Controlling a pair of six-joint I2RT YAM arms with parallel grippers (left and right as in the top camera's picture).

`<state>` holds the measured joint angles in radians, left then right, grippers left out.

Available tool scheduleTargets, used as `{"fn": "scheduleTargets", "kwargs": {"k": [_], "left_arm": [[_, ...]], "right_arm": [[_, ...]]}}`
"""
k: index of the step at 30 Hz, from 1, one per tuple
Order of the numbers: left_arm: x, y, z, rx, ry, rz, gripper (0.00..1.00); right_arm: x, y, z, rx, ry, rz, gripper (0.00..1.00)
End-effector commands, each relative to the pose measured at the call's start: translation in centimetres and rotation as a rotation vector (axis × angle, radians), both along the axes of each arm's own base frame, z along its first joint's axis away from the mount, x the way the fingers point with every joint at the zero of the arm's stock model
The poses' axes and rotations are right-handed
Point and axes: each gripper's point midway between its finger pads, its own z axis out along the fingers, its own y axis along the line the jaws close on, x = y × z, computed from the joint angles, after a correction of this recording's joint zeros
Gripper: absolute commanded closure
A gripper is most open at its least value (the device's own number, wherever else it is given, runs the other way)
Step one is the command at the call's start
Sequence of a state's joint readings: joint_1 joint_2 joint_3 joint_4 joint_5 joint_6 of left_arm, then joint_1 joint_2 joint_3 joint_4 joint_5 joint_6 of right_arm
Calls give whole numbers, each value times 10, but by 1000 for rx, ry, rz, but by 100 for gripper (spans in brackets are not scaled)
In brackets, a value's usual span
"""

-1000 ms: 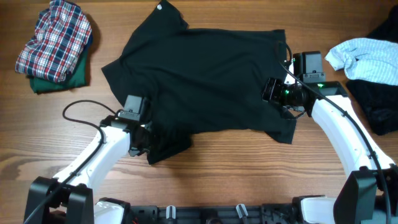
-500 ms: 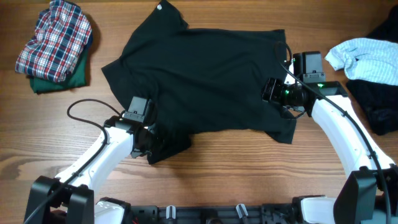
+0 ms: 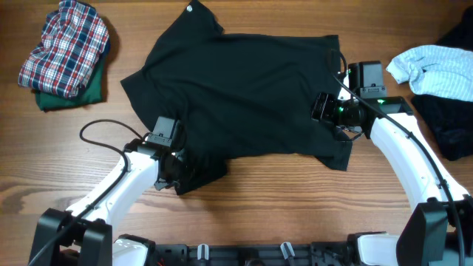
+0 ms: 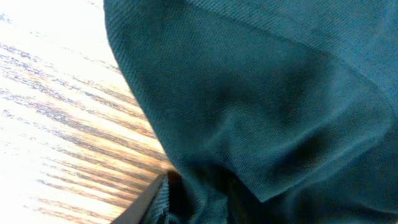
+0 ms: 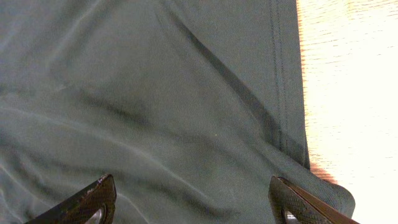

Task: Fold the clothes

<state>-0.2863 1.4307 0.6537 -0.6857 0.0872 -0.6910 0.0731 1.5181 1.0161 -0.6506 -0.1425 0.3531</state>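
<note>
**Black T-shirt (image 3: 244, 89) spread mid-table, an arm at each side**

A plaid garment (image 3: 65, 46) lies on a green garment (image 3: 70, 97) at the far left, well apart from the shirt. The left gripper (image 3: 174, 168) sits at the shirt's bunched near-left corner; whether it grips cannot be told. Bare table (image 3: 273, 196) runs along the near hem. The right gripper (image 5: 199, 193) hangs over the right hem, fingers spread wide, holding nothing. A light blue garment (image 3: 432, 70) and a dark garment (image 3: 452, 125) crowd the far right.

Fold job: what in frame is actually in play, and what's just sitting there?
In play: black T-shirt, spread on the table; left gripper at its bunched near corner; right gripper, open over its hem.

Sitting there, untouched: plaid garment on a green garment; light blue garment; dark garment.
</note>
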Motion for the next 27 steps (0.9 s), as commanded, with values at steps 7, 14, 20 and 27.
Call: {"fn": "scheduleTargets", "kwargs": {"k": [7, 14, 20, 27], "left_arm": [[-6, 4, -9, 22, 10, -2, 74], [-1, 6, -9, 28, -6, 63, 96], [0, 15, 4, 35, 21, 116, 96], [-4, 31, 30, 33, 20, 191, 96]], "right_arm": [[-3, 1, 3, 10, -8, 15, 21], [-3, 1, 3, 9, -8, 15, 21], [-3, 1, 3, 6, -10, 24, 21], [-1, 1, 4, 5, -19, 26, 21]]}}
